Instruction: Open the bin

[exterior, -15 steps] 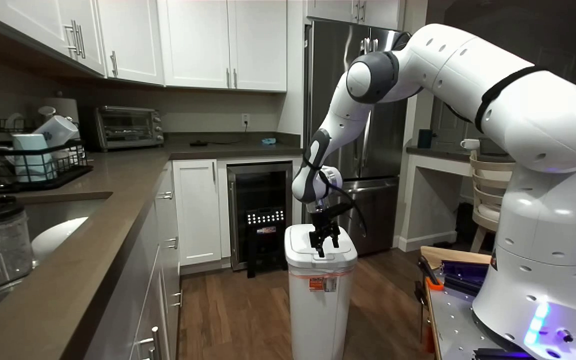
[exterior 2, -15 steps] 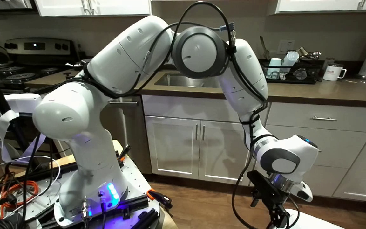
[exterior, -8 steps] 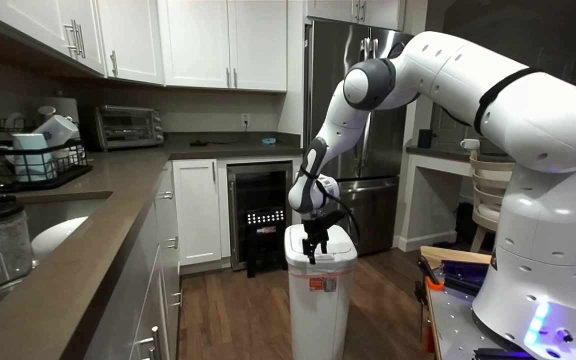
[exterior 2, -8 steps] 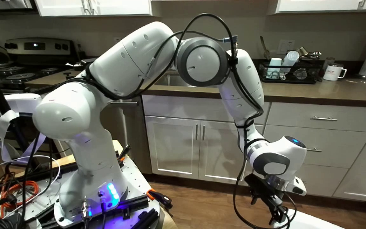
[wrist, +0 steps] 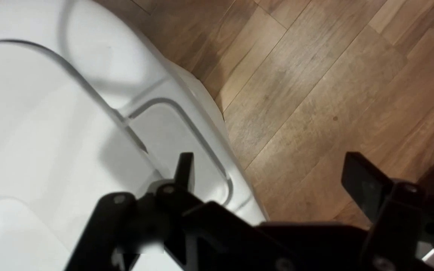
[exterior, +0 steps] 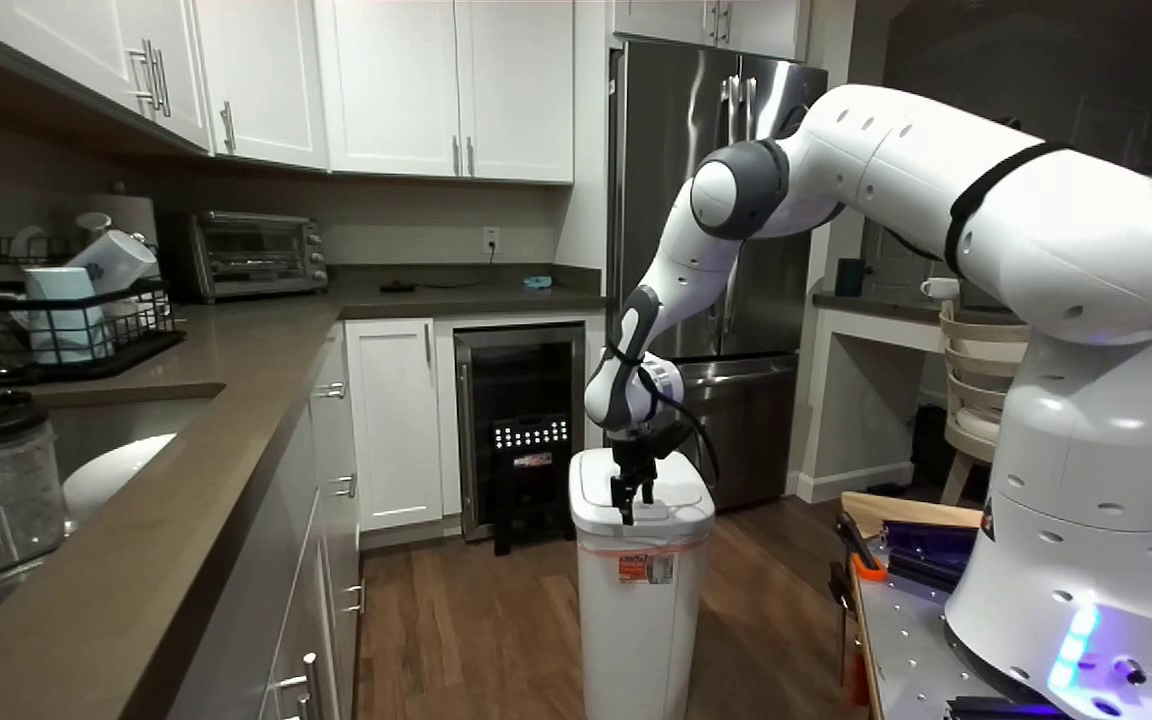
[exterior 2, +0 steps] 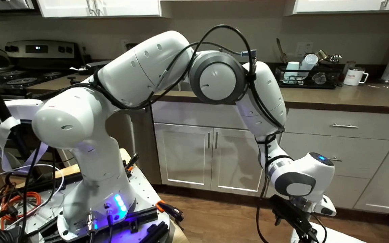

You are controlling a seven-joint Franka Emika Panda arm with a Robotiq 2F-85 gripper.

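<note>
Fingers (wrist: 183, 171) of the gripper (wrist: 269, 162): found set wide, holding nothing. In the wrist view, noted one tip over the latch panel (wrist: 170, 133), the other past the edge of the lid (wrist: 43, 120), above wood floor (wrist: 315, 113); could not confirm contact. Judged the panel a push release, better pressed at its middle than pinched. Found the lid closed; expected slippery plastic, stiff but light to swing. Located the white bin (exterior: 641, 640) upright in an exterior view, between left counter (exterior: 206, 450) and right robot bench (exterior: 901, 620), before the far cooler (exterior: 519, 375). Suspected a light body, liable to slide or topple; advised pressing straight down.
</note>
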